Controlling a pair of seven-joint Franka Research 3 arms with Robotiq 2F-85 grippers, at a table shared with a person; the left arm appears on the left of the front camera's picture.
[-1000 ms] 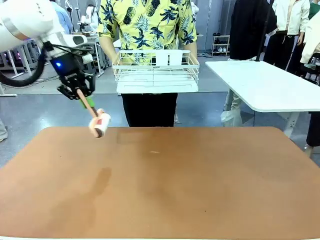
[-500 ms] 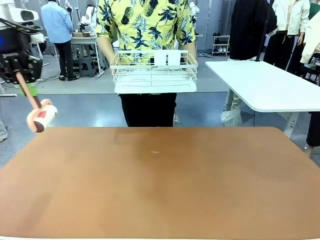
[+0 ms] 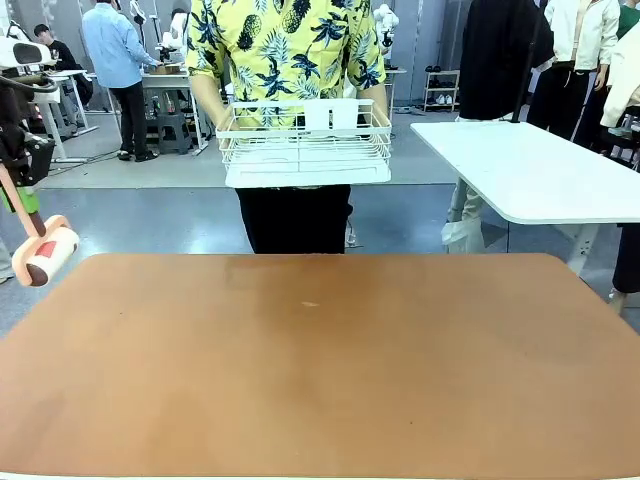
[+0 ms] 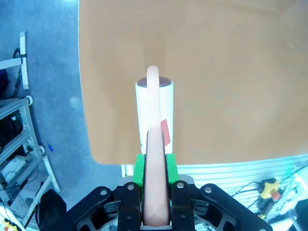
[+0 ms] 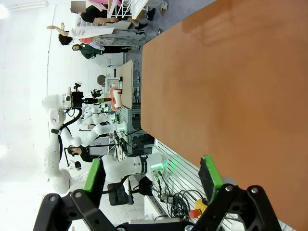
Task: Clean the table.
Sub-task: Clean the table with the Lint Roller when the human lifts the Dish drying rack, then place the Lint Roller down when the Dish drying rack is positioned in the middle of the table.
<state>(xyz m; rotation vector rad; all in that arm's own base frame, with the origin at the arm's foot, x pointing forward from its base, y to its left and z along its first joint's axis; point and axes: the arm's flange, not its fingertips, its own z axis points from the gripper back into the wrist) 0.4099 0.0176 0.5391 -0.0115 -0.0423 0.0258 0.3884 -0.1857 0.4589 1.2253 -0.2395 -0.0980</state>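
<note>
Left gripper (image 4: 155, 163) clamped shut on lint roller (image 4: 154, 108) handle, roll hanging just off table's far-left corner. Table (image 3: 320, 370) lies to its right, long axis left-right, so left arm is nearer. Right gripper (image 5: 151, 175) wide open, empty. Tabletop reddish-brown, matte, one pale speck (image 3: 310, 304).

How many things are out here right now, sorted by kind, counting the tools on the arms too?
Tools: 2, the left tool and the right tool
Tables: 2, the reddish-brown table and the white table
Rollers: 1, the lint roller in the left tool
Baskets: 1, the white wire basket
Total: 6
</note>
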